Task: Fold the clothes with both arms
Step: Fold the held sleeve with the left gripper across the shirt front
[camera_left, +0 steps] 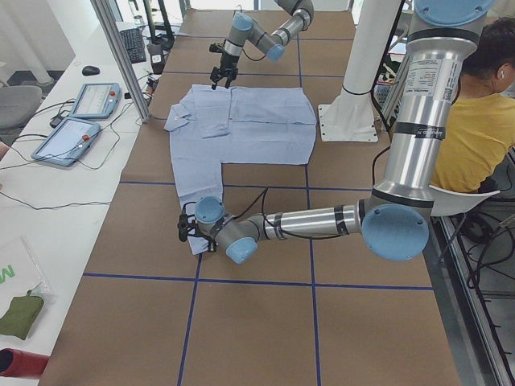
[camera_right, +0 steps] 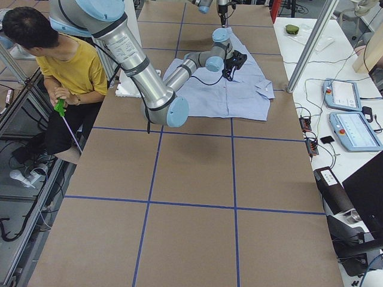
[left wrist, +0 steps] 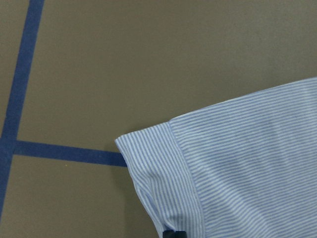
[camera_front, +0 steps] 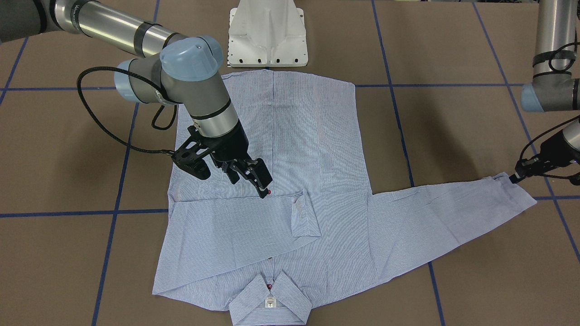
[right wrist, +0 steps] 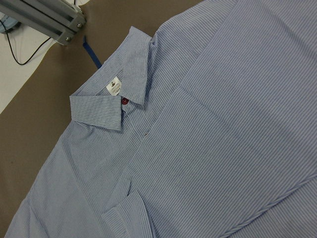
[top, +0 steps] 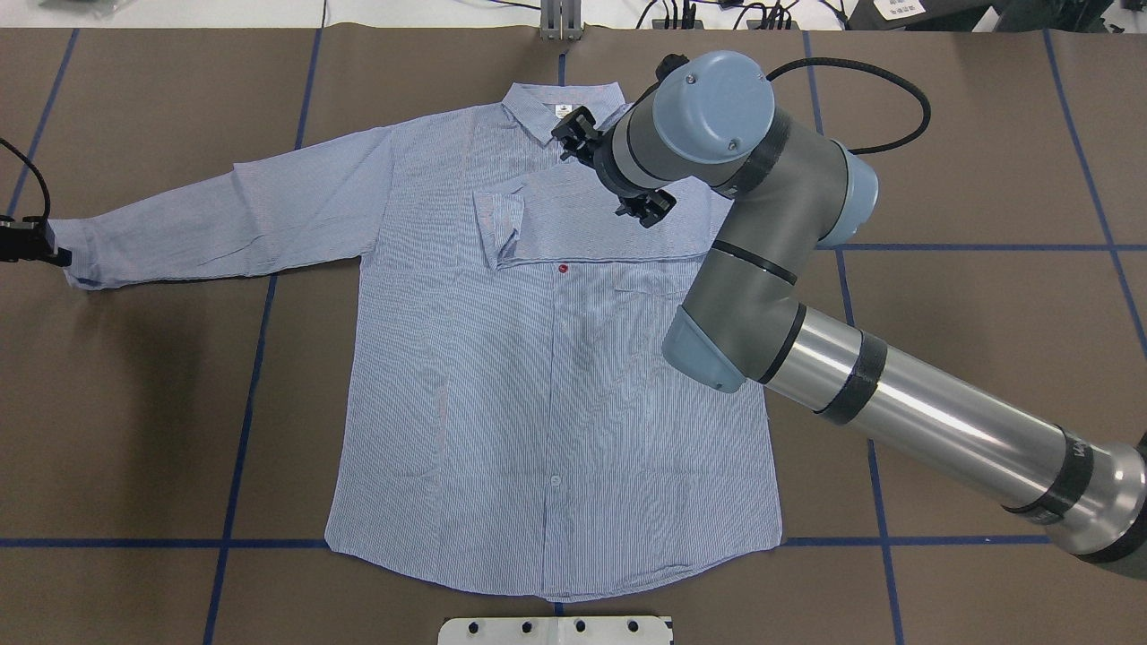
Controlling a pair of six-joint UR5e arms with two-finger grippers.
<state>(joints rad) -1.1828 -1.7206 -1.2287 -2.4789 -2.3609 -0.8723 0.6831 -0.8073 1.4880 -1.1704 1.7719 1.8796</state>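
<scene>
The light-blue striped shirt (camera_front: 317, 158) (top: 538, 376) lies flat and front-up on the brown table, its collar (camera_front: 270, 301) on the side away from the robot's base. One sleeve (camera_front: 235, 222) is folded across the chest, its cuff (camera_front: 304, 217) near the button line. My right gripper (camera_front: 251, 179) hovers open just above that fold, by a red button (camera_front: 270, 192), holding nothing. The other sleeve (top: 206, 219) stretches straight out. My left gripper (camera_front: 514, 177) (top: 56, 253) sits low at that sleeve's cuff (left wrist: 163, 183), apparently shut on its corner.
The white pedestal base (camera_front: 267, 36) stands just past the shirt's hem. A seated person in yellow (camera_left: 483, 137) is beside the robot. Tablets (camera_left: 80, 121) and cables lie on a white side bench, past a metal post (camera_left: 121, 56). Blue tape lines (top: 242, 430) grid the table.
</scene>
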